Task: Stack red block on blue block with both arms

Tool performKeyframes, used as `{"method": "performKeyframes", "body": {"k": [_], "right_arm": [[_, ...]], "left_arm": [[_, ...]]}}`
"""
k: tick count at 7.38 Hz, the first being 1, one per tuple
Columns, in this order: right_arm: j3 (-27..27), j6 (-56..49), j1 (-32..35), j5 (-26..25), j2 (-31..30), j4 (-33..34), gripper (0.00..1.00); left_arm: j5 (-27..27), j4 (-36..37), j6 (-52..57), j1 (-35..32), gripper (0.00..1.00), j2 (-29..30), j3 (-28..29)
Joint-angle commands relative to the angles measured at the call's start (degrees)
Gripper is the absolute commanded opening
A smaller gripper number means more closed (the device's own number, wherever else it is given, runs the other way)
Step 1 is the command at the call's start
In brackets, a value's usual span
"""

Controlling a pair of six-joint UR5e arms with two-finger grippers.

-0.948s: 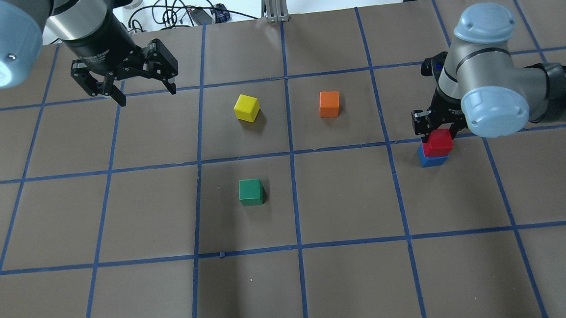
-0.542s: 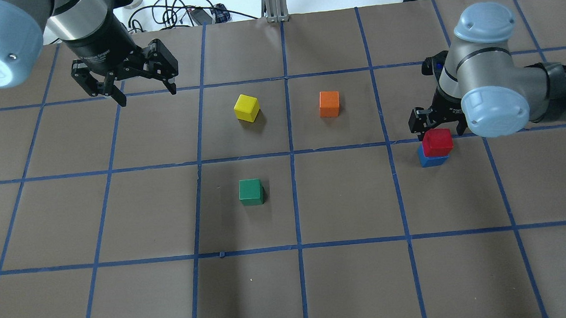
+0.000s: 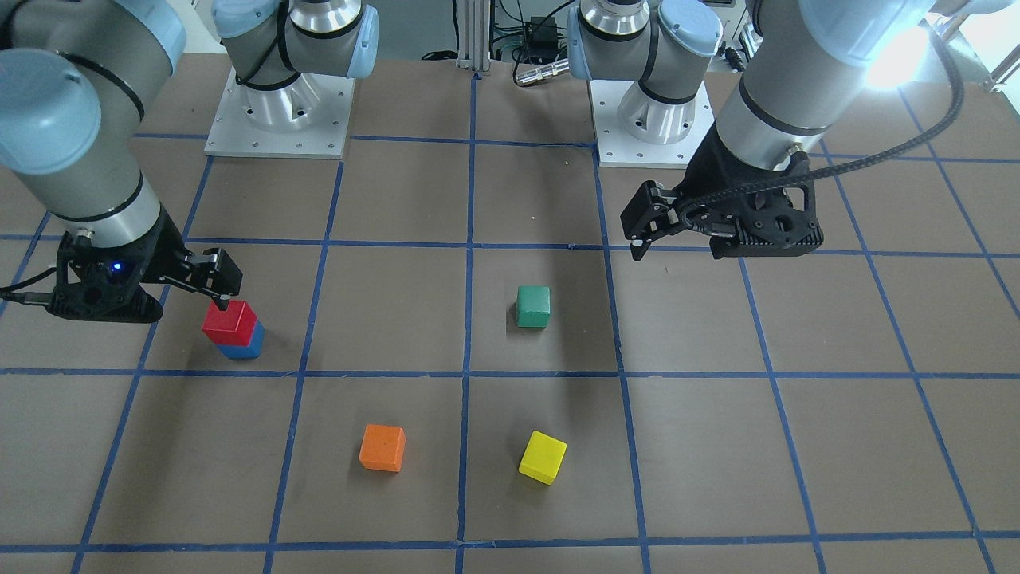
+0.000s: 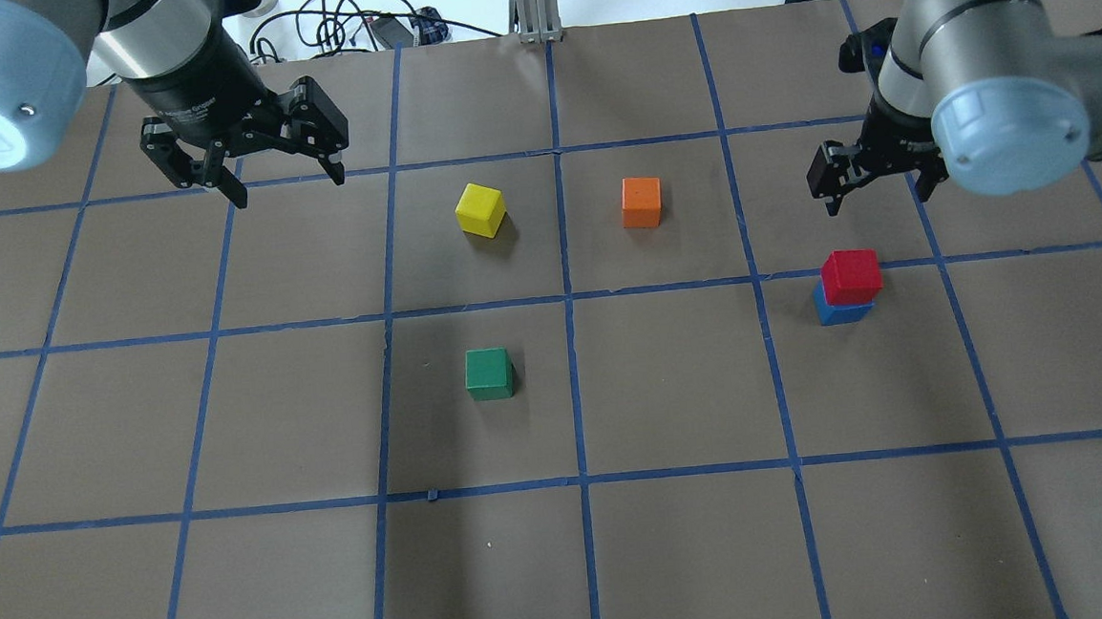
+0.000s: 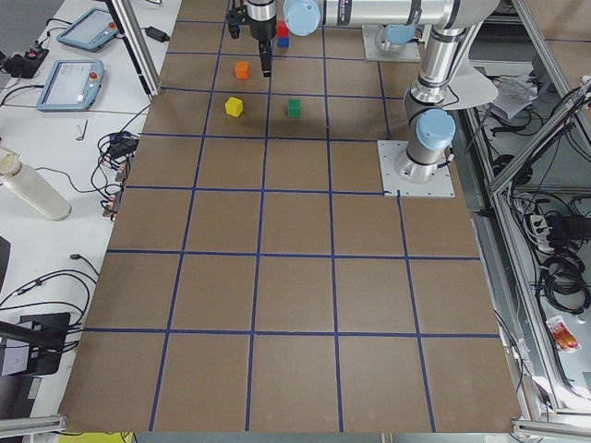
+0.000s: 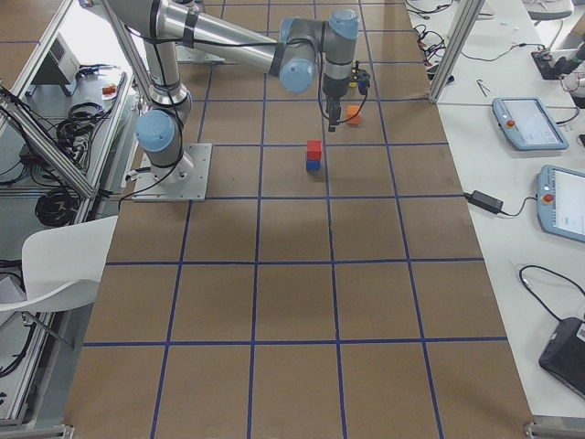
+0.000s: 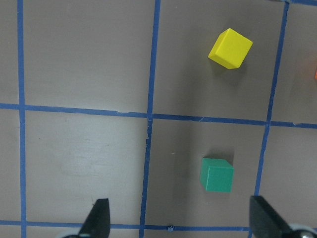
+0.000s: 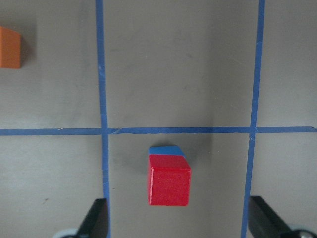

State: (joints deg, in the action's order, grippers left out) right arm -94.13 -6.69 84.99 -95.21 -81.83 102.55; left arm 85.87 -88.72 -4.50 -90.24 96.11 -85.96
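Right gripper: had lifted clear of red block, jaws wide, empty. Red block sat on blue block; stack judged complete.

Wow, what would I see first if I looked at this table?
The little tower jumps out: the red block sits on top of the blue block on the robot's right side of the table, with the right end effector open and not touching it. Next come three loose cubes nearer the middle, each standing alone: a yellow cube, an orange cube and a green cube.
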Motion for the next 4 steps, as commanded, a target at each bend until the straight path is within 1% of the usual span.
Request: {"method": "performKeyframes", "body": {"k": [1, 2, 3, 4], "right_arm": [[7.2, 8.6, 7.4, 1.2, -3.9, -8.8, 1.0], [6.1, 10.1, 8.9, 1.2, -5.6, -10.7, 1.0], [5.5, 10.0, 8.4, 1.3, -5.8, -10.7, 1.0], [5.5, 9.5, 7.9, 1.6, -5.6, -10.2, 1.0]], "left_arm": [[0.1, 0.8, -0.3, -1.8, 1.0, -0.6, -1.0], [0.3, 0.7, -0.1, -1.9, 1.0, -2.3, -1.0], [0.4, 0.7, 0.1, -1.9, 1.0, -2.9, -1.0], [2.3, 0.8, 0.2, -1.9, 1.0, -3.0, -1.1]]}}
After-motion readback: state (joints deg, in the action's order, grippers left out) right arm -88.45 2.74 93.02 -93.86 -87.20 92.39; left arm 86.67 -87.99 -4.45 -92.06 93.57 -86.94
